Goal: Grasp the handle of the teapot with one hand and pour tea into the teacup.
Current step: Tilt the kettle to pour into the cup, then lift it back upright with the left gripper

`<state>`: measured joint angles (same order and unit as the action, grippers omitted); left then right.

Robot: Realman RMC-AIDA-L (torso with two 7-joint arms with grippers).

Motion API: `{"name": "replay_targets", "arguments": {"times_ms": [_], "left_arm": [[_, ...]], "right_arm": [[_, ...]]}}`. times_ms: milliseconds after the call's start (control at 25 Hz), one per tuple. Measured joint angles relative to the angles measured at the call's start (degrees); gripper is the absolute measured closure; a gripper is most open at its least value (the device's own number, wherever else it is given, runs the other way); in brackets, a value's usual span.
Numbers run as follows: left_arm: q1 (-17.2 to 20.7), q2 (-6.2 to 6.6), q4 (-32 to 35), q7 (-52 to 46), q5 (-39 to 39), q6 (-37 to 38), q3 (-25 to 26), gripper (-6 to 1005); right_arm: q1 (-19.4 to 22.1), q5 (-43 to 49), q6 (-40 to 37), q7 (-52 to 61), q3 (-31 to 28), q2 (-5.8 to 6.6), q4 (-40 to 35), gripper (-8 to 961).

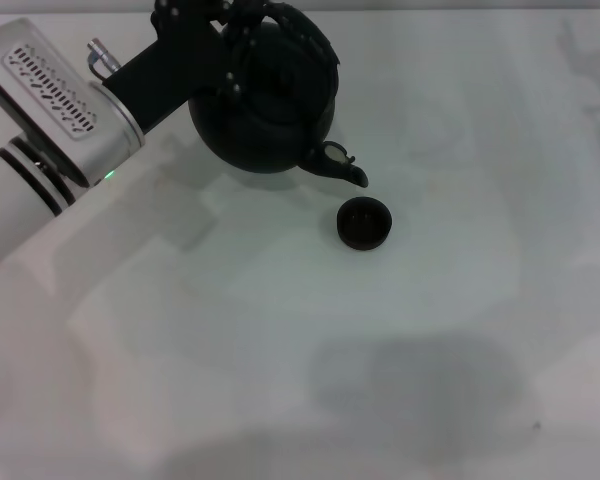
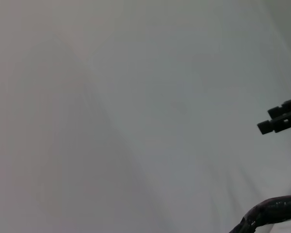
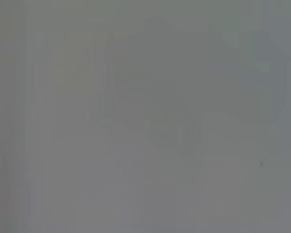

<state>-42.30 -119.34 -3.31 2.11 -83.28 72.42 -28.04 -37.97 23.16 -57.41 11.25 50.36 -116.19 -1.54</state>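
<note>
Head view: your left arm (image 1: 50, 110) comes in from the left edge, white housing with a vented panel and a small green light, then a black wrist section running up to the teapot's top. The left gripper (image 1: 242, 22) sits at the handle (image 1: 310, 30) above the teapot (image 1: 265, 105), clenched on the handle as far as the dark shapes allow; the fingers blend with the black pot, so the exact contact spot is hard to tell.

The teapot is up near the far edge of the table (image 1: 430, 330), left of centre, lifted and tilted with its spout (image 1: 342, 165) pointing down and toward the right. The spout tip hangs just above and slightly left of the teacup (image 1: 364, 223), close but apart from it. No stream of tea is visible. The pot's shadow falls on the table below and to its left.

The teacup stands upright on the white table, near the middle, just in front of and to the right of the pot body. You cannot tell whether there is liquid in it; the inside reads plain black.

Left wrist view: mostly bare white surface, with a small black blocky part at one edge and a dark rough curved piece, which looks like the handle (image 2: 274, 211), in the corner.

Right wrist view: only a blank grey surface. Your right arm does not show in the head view, and its gripper is not visible anywhere.
</note>
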Motion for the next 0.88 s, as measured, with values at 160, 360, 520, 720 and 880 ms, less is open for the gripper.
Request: {"name": "replay_targets", "arguments": {"times_ms": [160, 360, 520, 720, 880], "left_arm": [[-0.5, -0.01, 0.1, 0.8, -0.3, -0.6, 0.0, 898], [-0.6, -0.14, -0.2, 4.1, -0.3, -1.1, 0.0, 899], [-0.8, -0.18, -0.4, 5.3, -1.1, -1.2, 0.0, 901], [-1.2, -0.19, -0.6, 5.4, -3.3, -1.1, 0.0, 900], [-1.3, -0.20, -0.2, 5.4, -3.4, -1.0, 0.0, 900]], "right_arm": [[0.0, 0.0, 0.0, 0.0, 0.0, 0.00, -0.4, 128], [0.0, 0.0, 0.1, 0.0, 0.0, 0.00, -0.7, 128], [0.0, 0.0, 0.2, 0.0, 0.0, 0.06, -0.7, 128], [0.0, -0.2, 0.2, 0.0, -0.3, 0.08, -0.7, 128], [0.0, -0.6, 0.1, 0.1, -0.7, 0.05, -0.7, 128]]}}
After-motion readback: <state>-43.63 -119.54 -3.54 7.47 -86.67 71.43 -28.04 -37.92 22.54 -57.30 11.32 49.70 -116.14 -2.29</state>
